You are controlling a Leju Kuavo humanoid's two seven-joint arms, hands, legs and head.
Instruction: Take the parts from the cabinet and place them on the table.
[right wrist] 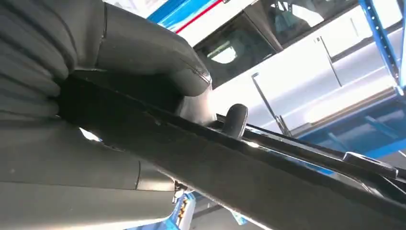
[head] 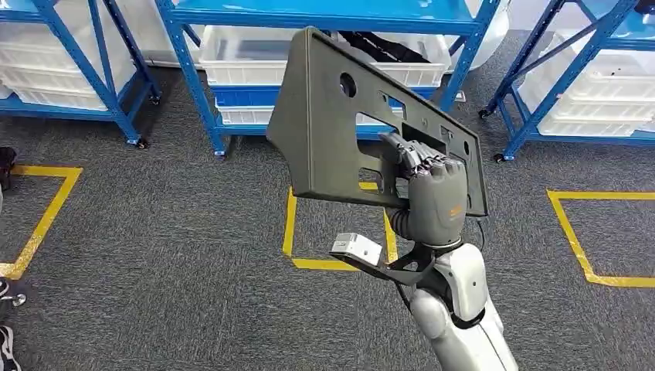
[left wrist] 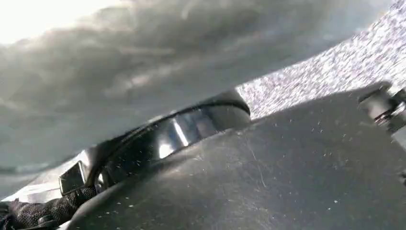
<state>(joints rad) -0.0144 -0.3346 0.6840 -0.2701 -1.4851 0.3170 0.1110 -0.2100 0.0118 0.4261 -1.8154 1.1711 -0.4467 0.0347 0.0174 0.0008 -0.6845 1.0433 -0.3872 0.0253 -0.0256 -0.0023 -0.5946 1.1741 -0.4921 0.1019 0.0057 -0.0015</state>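
Blue shelving racks (head: pixel 193 85) with white bins (head: pixel 239 54) span the top of the head view. Centre frame, my right hand (head: pixel 421 166) grips a dark grey plastic panel (head: pixel 332 124), lifted above the carpet. I cannot tell my left hand's state.

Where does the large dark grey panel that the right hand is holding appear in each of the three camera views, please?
Head view: the dark grey panel stands upright at centre, gripped by the right hand at its lower right, in front of the blue shelving.
Right wrist view: the panel runs edge-on diagonally across the picture, under the thumb.
Left wrist view: cannot tell; blurred dark surfaces.
Shared landmark: the blue shelving, behind the panel in both the head and right wrist views.
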